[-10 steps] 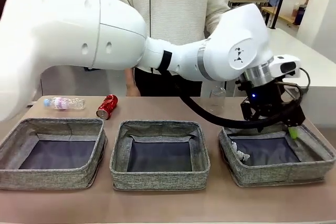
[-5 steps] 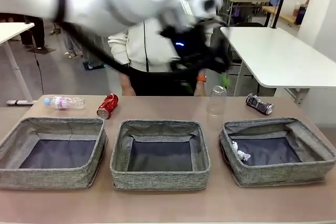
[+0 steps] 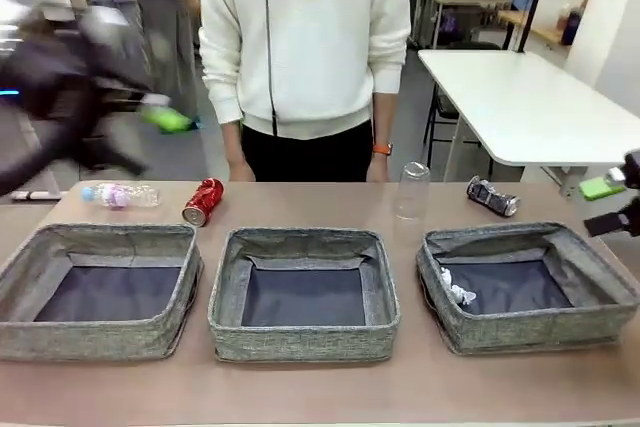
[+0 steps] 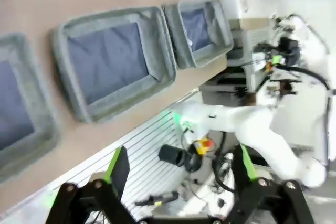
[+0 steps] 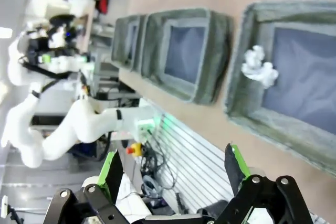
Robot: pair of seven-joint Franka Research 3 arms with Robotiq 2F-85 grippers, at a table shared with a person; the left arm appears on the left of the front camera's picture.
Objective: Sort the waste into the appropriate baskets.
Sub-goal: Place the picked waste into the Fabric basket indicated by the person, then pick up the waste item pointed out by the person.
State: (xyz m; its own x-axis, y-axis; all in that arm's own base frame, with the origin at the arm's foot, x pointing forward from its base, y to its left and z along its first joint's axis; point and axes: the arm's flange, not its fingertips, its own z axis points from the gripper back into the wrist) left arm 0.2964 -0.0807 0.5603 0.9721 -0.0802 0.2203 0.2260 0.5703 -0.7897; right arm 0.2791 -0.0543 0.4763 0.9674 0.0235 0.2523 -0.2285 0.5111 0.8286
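left pincer point(image 4: 181, 165) open | right pincer point(image 5: 173, 164) open | paper ball point(image 3: 459, 293) in right basket point(image 3: 530, 328)

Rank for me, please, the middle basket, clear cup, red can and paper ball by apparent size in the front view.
1. middle basket
2. clear cup and red can, too alike to rank
3. paper ball

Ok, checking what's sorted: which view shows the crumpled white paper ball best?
The right wrist view: the crumpled white paper ball lies large in a grey woven fabric basket. The front view shows it small by the basket's wall; the left wrist view, too small to tell.
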